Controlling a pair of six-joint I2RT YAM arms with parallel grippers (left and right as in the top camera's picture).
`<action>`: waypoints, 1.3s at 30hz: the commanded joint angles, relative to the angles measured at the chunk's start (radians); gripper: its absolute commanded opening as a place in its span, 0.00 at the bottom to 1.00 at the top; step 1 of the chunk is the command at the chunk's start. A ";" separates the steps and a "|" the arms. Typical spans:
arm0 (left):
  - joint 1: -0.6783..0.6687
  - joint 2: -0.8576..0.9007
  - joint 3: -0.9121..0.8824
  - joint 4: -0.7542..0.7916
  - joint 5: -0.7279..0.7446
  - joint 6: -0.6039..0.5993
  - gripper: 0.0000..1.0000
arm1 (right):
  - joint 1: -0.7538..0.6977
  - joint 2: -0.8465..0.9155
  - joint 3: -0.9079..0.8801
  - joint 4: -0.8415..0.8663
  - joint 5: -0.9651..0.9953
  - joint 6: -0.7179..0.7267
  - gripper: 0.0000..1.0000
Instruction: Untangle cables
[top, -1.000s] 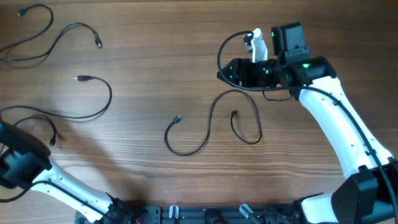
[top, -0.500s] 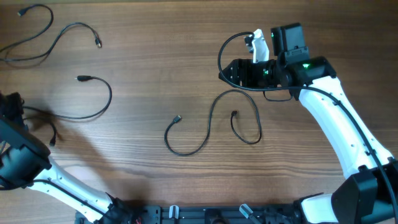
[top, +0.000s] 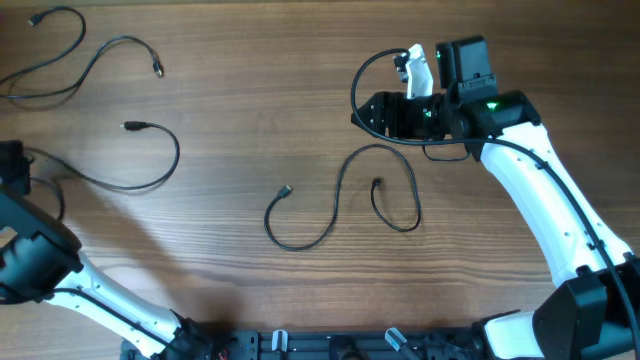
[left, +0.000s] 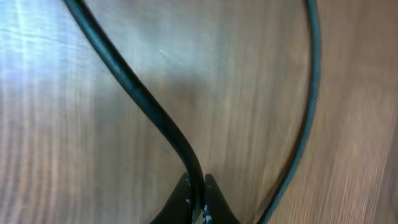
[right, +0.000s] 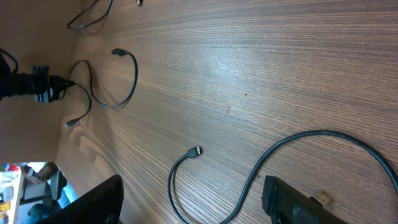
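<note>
Several thin black cables lie apart on the wooden table. My left gripper (top: 12, 166) at the far left edge is shut on one cable (left: 134, 93), which is pinched between its fingertips (left: 186, 198). That cable (top: 168, 170) loops right to a plug (top: 130, 126). Another cable (top: 345, 185) snakes across the middle, with a plug (top: 287, 190) at its left end. My right gripper (top: 358, 113) hovers open above its far bend, and nothing is between its fingers (right: 99, 199). The right wrist view shows the middle cable (right: 194, 151) below it.
Two more loose cables (top: 45, 55) (top: 125, 48) lie at the far left corner. The right arm (top: 540, 190) reaches in from the near right. The left arm (top: 90, 290) runs along the near left edge. My left gripper (right: 37, 84) also shows in the right wrist view.
My left gripper has closed on the cable at the left edge and moved down toward the table. That cable's near end has been drawn left. The right arm has not moved.
</note>
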 joint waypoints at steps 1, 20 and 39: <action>-0.060 0.010 -0.003 0.025 0.045 0.087 0.04 | 0.003 -0.023 -0.003 0.005 0.006 0.007 0.72; -0.150 -0.035 0.066 0.069 0.138 0.137 0.83 | 0.003 -0.023 -0.003 0.007 0.008 0.006 0.72; -0.341 -0.218 -0.153 -0.298 0.077 0.039 0.99 | 0.003 -0.013 -0.003 0.019 0.055 0.008 0.77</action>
